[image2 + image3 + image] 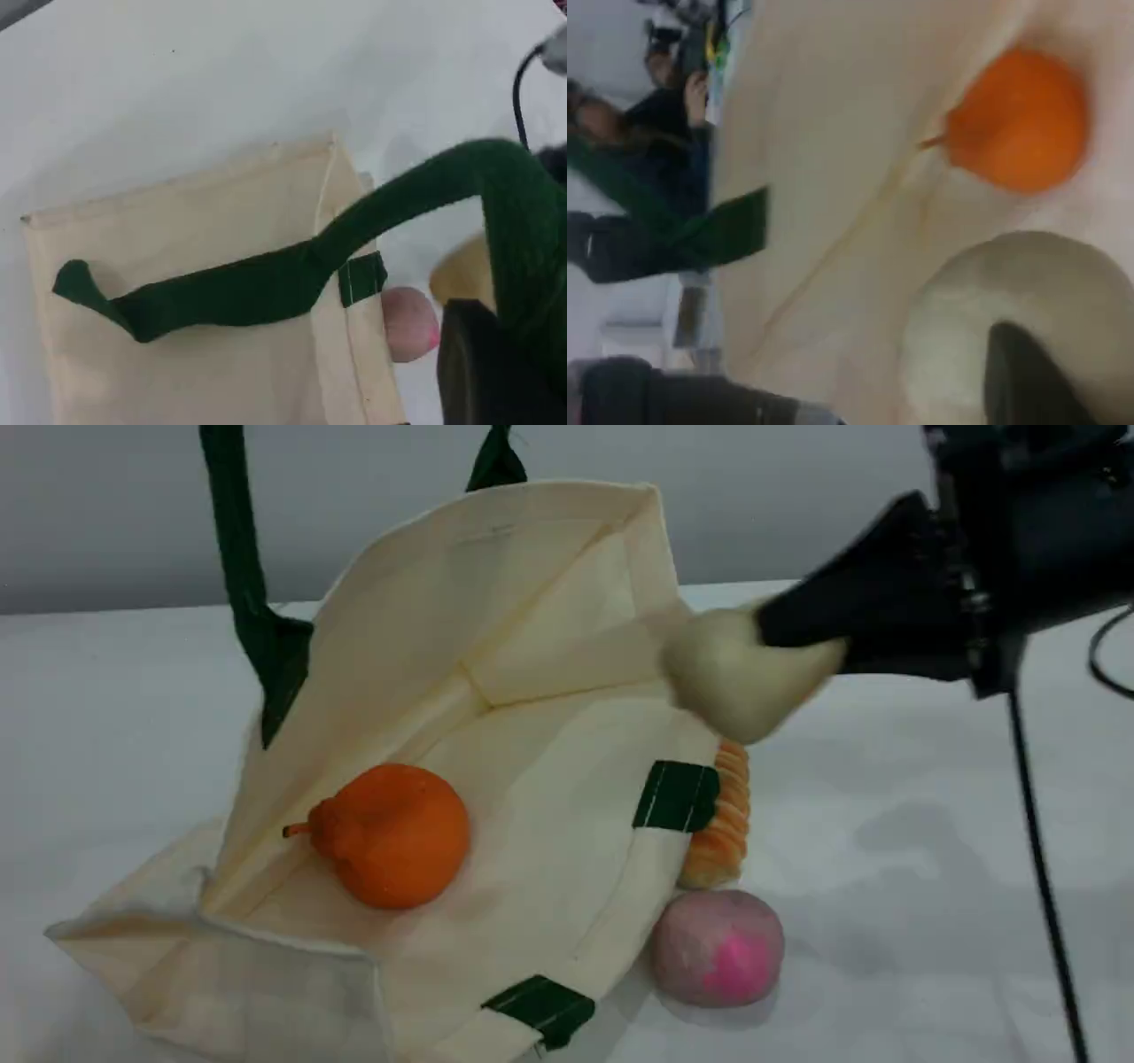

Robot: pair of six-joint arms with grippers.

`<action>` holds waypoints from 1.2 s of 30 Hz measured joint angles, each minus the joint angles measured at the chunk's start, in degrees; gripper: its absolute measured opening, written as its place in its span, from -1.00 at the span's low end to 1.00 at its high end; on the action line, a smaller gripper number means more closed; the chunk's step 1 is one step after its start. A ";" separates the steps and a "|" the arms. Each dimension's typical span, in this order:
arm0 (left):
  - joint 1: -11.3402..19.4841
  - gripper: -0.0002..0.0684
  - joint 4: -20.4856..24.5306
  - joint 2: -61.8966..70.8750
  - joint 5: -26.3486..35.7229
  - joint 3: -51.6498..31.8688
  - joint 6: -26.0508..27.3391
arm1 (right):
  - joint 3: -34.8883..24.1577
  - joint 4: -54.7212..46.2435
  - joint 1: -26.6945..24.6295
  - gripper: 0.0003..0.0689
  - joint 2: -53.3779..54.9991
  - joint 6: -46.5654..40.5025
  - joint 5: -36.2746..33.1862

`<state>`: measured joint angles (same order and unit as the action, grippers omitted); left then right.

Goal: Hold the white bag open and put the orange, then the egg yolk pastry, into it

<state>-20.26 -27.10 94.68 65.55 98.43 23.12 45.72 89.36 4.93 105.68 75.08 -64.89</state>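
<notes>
Half done: orange [394, 837] sitting inside white bag [496, 602], mouth held up by left hand [483, 363] pinched tight on green strap handle [230, 292]. Not in yet: egg yolk pastry [735, 673], clamped in right hand [788, 638], mid-air beside bag rim, toward far edge of bench [930, 868].

The right gripper [769, 636] is matte black, its visible finger [850, 602] a broad wedge tapering to a narrow tip. Behind the finger sits a bulky black housing [1045, 540] with a ribbed collar; a thin black cable [1038, 850] hangs below it. The left gripper [487, 359] shows one rounded black fingertip.
</notes>
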 joint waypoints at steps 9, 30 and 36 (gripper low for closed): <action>0.00 -0.80 0.00 0.00 0.00 0.00 0.00 | -0.78 10.67 18.79 -0.64 -3.74 3.92 27.36; 0.00 -0.80 -3.53 0.00 0.43 0.00 0.64 | 15.10 10.48 28.31 -0.66 6.77 7.93 42.74; 0.00 -0.80 -3.53 0.00 1.02 0.00 0.64 | 20.22 10.48 28.25 -0.66 11.26 7.64 39.06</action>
<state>-20.26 -30.63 94.68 66.57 98.43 23.76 65.93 99.84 33.18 116.93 82.72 -25.83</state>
